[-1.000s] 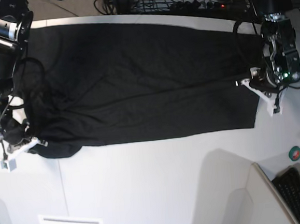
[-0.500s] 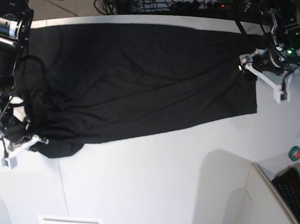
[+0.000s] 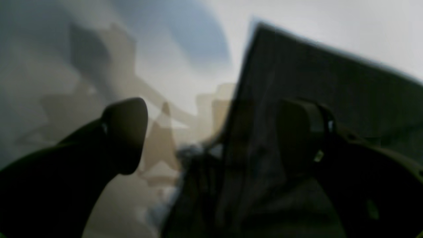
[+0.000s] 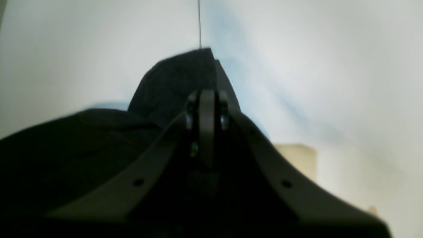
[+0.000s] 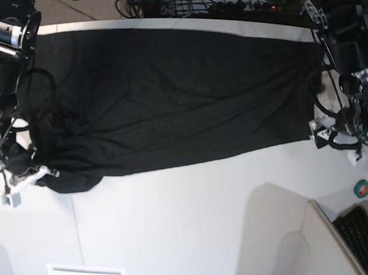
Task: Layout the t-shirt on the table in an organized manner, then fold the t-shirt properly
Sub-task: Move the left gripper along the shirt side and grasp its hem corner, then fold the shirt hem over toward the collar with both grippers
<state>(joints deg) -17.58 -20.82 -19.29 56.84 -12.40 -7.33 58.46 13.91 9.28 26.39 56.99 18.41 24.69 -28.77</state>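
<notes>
Starting on the left of the base view, our right hand (image 5: 23, 177) is pinching the bunched corner of the black t-shirt (image 5: 168, 100), fingers pressed together on the cloth; the right wrist view shows the fabric humped up right past the closed tips. We reckon it's anchoring that end so the shirt stays stretched. The shirt itself lies spread long across the off-white worktop (image 5: 178, 227), mostly flat with a few soft creases, and its near-left corner is rumpled in a lump by the hand.

Over on the right, our left hand (image 5: 337, 139) sits just off the shirt's edge with its fingers spread wide and nothing between them, so that end looks let go.

Hard to make out: both wrist views are blurry, no print shows anywhere so it may be face down, and we can't tell sleeves from hem under the arms
</notes>
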